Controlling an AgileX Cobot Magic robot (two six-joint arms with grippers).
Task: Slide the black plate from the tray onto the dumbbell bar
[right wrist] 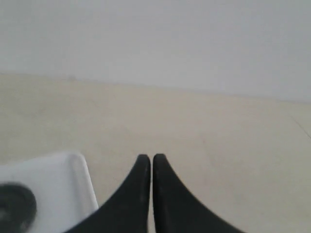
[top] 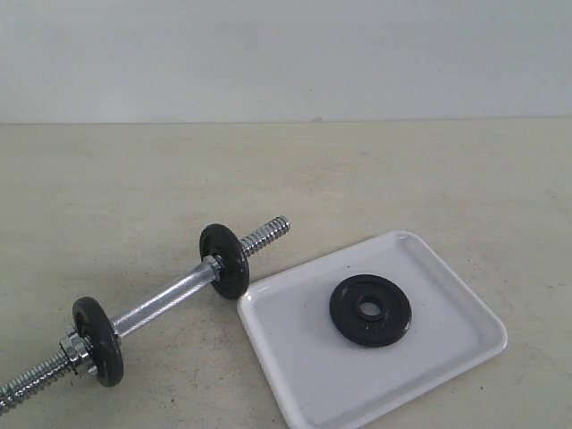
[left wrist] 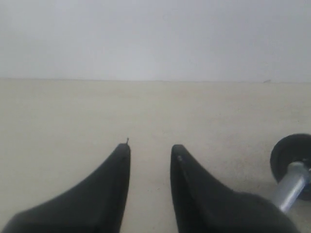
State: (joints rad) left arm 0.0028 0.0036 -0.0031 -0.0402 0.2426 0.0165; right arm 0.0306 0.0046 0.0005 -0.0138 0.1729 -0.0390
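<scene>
Round black plate [top: 391, 313] (centre-holed) lies on glossy tray [top: 295, 357].

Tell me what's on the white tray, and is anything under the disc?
One thing: the black plate lies flat on the tray, with nothing else on it. White tray shows through the plate's centre hole. The patch under the plate itself is covered, so I can't tell.

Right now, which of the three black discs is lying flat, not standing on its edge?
The black plate in the white tray; it lies flat, hole upward. The other two discs stand on edge, threaded on the dumbbell bar.
</scene>
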